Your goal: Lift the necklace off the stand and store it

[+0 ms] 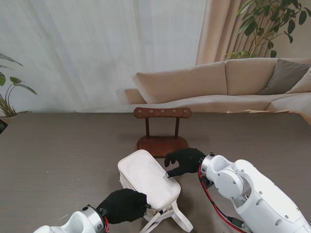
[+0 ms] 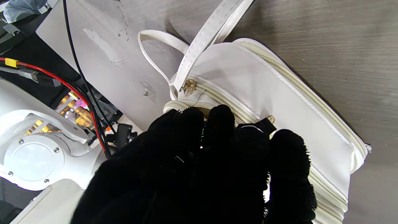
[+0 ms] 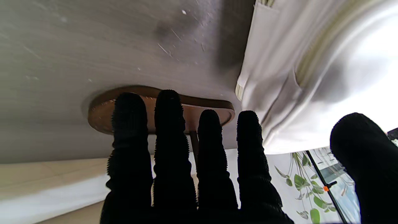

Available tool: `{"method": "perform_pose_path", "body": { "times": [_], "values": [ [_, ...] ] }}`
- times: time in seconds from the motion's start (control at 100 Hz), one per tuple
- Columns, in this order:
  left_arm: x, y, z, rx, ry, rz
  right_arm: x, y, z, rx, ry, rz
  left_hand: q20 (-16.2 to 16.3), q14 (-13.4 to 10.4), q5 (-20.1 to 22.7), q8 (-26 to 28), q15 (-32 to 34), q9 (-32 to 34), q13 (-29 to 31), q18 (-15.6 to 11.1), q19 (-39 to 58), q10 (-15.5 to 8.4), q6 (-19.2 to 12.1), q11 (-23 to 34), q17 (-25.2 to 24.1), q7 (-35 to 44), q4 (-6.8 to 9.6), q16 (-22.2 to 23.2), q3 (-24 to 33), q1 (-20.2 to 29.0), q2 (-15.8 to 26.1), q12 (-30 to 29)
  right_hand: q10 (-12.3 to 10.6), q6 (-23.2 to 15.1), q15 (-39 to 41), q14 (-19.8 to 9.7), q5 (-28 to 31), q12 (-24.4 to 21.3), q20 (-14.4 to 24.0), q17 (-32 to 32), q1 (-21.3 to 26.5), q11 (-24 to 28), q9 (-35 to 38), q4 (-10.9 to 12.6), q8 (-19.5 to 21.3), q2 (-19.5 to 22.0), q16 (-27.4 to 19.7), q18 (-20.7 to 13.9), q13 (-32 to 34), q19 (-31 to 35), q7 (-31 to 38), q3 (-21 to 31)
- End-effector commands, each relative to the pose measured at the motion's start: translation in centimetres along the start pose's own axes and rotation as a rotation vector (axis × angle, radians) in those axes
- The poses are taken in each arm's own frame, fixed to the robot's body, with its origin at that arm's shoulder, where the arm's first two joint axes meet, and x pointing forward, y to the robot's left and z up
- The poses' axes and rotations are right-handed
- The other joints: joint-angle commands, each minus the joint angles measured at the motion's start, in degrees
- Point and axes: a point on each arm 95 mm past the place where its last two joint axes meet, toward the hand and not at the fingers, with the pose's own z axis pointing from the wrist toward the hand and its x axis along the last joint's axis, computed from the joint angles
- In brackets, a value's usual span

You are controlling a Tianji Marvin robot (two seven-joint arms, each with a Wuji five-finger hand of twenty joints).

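While a beige sofa (image 1: 233, 80), pale curtains (image 1: 97, 48) and leafy plants (image 1: 265, 24) fill the room behind, the grey-brown bench (image 1: 58, 155) carries a wooden stand (image 1: 162, 127) and a white bag (image 1: 148, 179) nearer to me. The left hand (image 1: 124, 205) is closed on the bag's near end; the right hand (image 1: 184, 161), fingers spread, holds nothing and touches the bag's far right edge. I cannot make out the necklace anywhere.

Home living room, beige sofa (image 1: 228, 82), curtains (image 1: 97, 48), houseplants (image 1: 265, 24)
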Motion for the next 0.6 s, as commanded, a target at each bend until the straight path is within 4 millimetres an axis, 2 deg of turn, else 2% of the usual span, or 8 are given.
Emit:
{"method": "perform_pose_path", "body": {
  "times": [0.0, 0.1, 0.32, 0.59],
  "values": [
    [-0.3, 0.5, 0.1, -0.020, -0.010, -0.006, -0.4, -1.3, -0.3, 0.044, -0.005, 0.012, -0.2, -1.9, 1.2, 0.6, 2.6, 1.7, 2.2, -0.4, 3.8, -0.6, -2.5, 1.2, 1.0, 2.9, -1.70, 1.4, 4.6, 0.4, -1.5, 1.2, 1.4, 0.7, 0.8, 0.3, 1.2, 0.8, 0.3, -20.7, -2.6, 1.2, 1.7, 1.5, 1.5, 1.6, 0.7, 1.0, 1.7, 0.2, 0.9, -1.7],
    [-0.5, 0.6, 0.2, -0.025, -0.011, -0.013, -0.7, -1.9, -0.6, 0.071, 0.004, 0.033, -0.3, -2.8, 1.1, 0.8, 3.7, 1.8, 2.5, -0.4, 4.1, -0.7, -2.6, 1.9, 1.5, 3.3, -1.91, 1.7, 5.2, 0.2, -1.7, 2.0, 1.5, 0.5, 1.5, 0.3, 2.9, 1.1, 0.3, -20.8, -2.9, 1.6, 2.4, 1.6, 1.9, 2.1, 1.0, 1.1, 2.1, 0.2, 1.8, -2.1],
    [-1.9, 1.0, 0.6, -0.025, -0.047, -0.035, -0.6, -3.4, -1.0, 0.113, 0.045, 0.065, -0.4, -2.7, 1.2, 0.7, 4.1, 2.0, 2.9, -0.3, 4.3, -0.8, -2.5, 2.0, 2.1, 3.6, -2.05, 1.7, 5.5, 0.0, -1.8, 2.3, 1.3, -1.1, 3.0, -0.1, 8.1, 2.0, 0.3, -20.7, -2.9, 2.5, 4.4, 1.9, 3.8, 2.9, 1.7, 1.0, 3.3, 0.5, 4.6, -2.5],
    [-3.5, 1.2, 1.5, 0.001, -0.088, -0.062, 0.9, -4.8, -1.3, 0.114, 0.122, 0.127, -0.5, -2.6, 1.3, 0.6, 4.2, 2.1, 3.0, -0.1, 4.6, -0.7, -2.4, 1.9, 2.2, 3.6, -2.13, 1.5, 5.9, -0.1, -2.0, 2.3, 1.2, -1.9, 3.9, -0.2, 11.4, 2.7, 0.3, -20.2, -2.5, 2.9, 6.3, 1.9, 5.4, 2.8, 2.1, 1.0, 4.4, 0.9, 5.8, -0.6]
  ]
}}
